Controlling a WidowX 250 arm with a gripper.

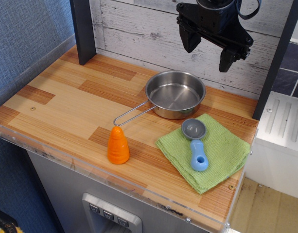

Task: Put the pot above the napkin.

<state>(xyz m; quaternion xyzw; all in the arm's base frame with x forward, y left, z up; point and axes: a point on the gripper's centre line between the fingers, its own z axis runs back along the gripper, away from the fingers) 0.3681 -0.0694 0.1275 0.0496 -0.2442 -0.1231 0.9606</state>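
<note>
While the gripper [212, 46] hangs high with jaws wide and empty, the pot [175, 93] sits on the counter [66, 107] just beyond the napkin [221, 155]
Rigid, light, slippery steel; gripping the rim looks surest

A wooden tabletop [66, 104] of striped planks filled the middle of the frame, edged by clear acrylic. Whitewashed boards [139, 29] ran across the top, a dark post [83, 31] stood upper left, blue textured wall [22, 34] lined the left side.
</note>
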